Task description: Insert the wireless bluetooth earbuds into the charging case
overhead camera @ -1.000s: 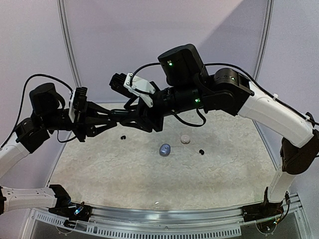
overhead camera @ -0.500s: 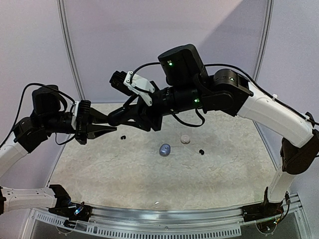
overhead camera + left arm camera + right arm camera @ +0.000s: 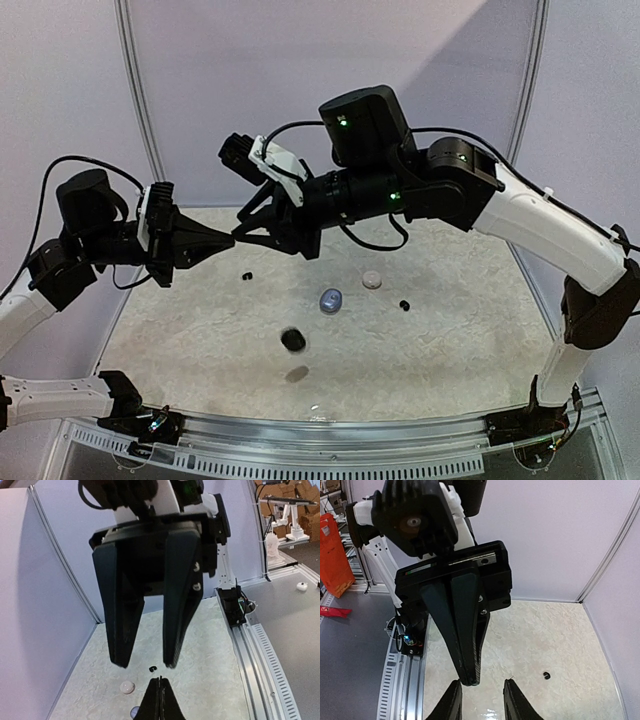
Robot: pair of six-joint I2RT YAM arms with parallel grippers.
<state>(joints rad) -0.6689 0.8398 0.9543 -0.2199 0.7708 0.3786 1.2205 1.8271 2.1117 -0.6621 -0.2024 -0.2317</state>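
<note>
Your left pincer is pressed fully closed, tip against tip, with nothing between its fingers. It hangs well above the worktop, over the far left part. Your right pincer faces it tip to tip, just beside it. Its two fingers stand apart with a clear gap, and the gap is bare, so neither pincer has hold of anything.

Down on the worktop you have two black earbuds. Each is a tiny dark speck, far smaller than anything else lying there. One black earbud lies left of the middle, toward the far edge and almost under the two pincers. The other black earbud lies right of the middle, and the two are well apart.

You also have three larger rounded pieces, one of each colour. They look like closed charging cases, though they are too small to be sure. The white piece sits near the right-hand earbud, on its far-left side. The silvery-blue piece sits about mid-worktop, between the two earbuds. The black piece shows left of centre, nearer the near edge, with a dark blot like a shadow just nearer still. It is off the worktop, in mid-air.
</note>
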